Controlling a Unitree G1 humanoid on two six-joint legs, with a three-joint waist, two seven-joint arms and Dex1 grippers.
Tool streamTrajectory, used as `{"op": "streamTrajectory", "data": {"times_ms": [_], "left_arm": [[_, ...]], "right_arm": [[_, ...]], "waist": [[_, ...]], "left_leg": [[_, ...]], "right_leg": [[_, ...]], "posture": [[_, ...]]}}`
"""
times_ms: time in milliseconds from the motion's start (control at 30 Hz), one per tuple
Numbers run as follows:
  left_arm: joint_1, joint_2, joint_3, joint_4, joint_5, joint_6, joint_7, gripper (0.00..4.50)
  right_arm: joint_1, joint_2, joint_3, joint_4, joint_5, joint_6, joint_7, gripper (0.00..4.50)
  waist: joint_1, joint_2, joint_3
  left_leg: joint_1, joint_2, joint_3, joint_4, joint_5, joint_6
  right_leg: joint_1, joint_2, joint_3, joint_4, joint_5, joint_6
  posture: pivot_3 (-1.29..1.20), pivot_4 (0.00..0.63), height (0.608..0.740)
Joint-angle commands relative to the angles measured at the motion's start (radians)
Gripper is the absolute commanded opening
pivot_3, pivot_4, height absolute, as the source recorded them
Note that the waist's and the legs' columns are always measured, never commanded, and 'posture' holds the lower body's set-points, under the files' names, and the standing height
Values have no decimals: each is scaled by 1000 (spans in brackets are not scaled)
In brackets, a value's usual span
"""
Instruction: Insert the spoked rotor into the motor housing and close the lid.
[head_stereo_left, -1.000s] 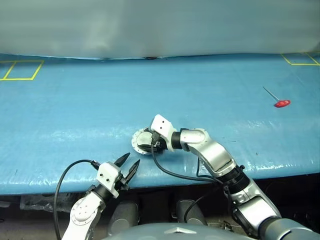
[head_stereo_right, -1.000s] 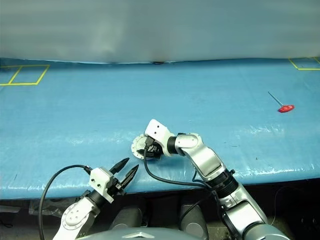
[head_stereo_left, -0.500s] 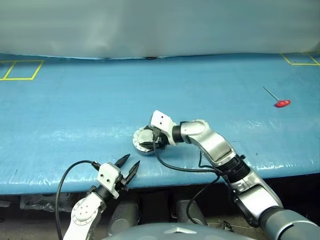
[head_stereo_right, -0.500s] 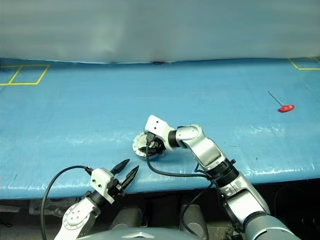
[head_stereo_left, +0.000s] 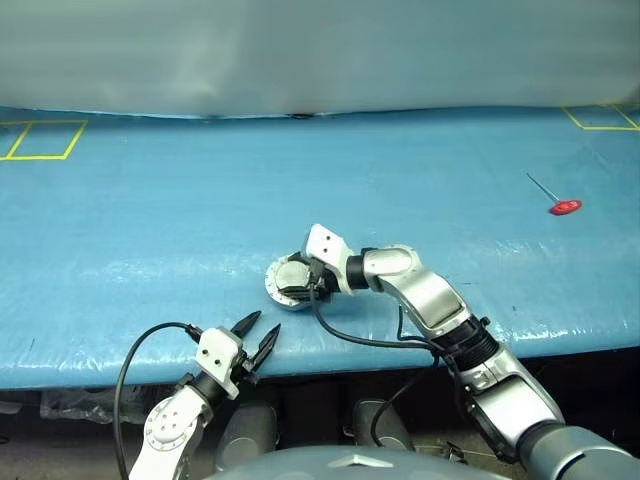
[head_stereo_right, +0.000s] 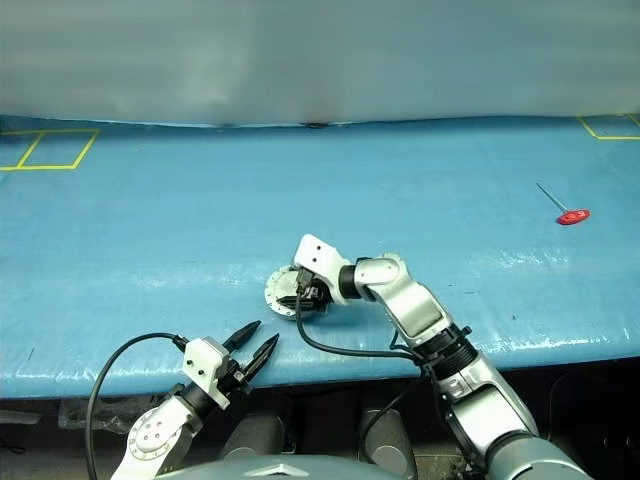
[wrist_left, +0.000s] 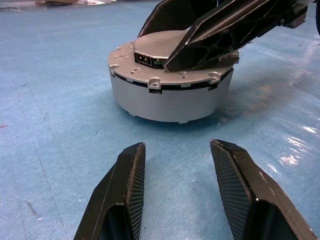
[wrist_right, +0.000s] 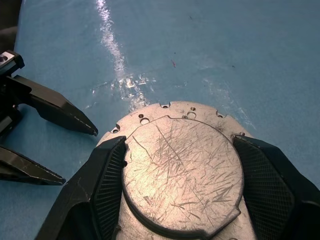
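Note:
The motor housing (wrist_left: 170, 97) stands on the blue table near its front edge, a round silver-grey body. The lid (wrist_right: 182, 170) lies flat on top of it, its scratched silver outer face up. My right gripper (head_stereo_left: 300, 287) reaches in from the right and straddles the lid's raised centre, one finger against each side of it. My left gripper (head_stereo_left: 264, 324) hovers open at the table's front edge, a short way in front of the housing, with nothing between its fingers (wrist_left: 131, 175). The spoked rotor is hidden.
A red-handled tool (head_stereo_left: 564, 207) lies far to the right on the blue table cover (head_stereo_left: 150, 230). Yellow tape squares mark the far left (head_stereo_left: 40, 140) and far right (head_stereo_left: 600, 118) corners. The table's front edge runs just below the housing.
My right arm's elbow has shifted slightly while its gripper stays on the lid. The housing and my left gripper have kept still.

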Motion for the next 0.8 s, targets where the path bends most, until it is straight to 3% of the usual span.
{"op": "streamTrajectory", "data": {"times_ms": [33, 800], "left_arm": [[-3, -4, -4, -2, -22, -27, -11, 2248], [-14, -8, -3, 13, -28, -23, -22, 2248]], "right_arm": [[30, 4, -7, -10, 9, -32, 8, 3056], [-70, 43, -48, 198, 16, -216, 114, 3056]], "waist": [[0, 0, 0], [-1, 0, 0]], "left_leg": [[0, 0, 0, 0, 0, 0], [0, 0, 0, 0, 0, 0]], "right_leg": [[0, 0, 0, 0, 0, 0], [1, 1, 0, 1, 0, 0]], "posture": [[0, 150, 740], [0, 150, 740]]}}
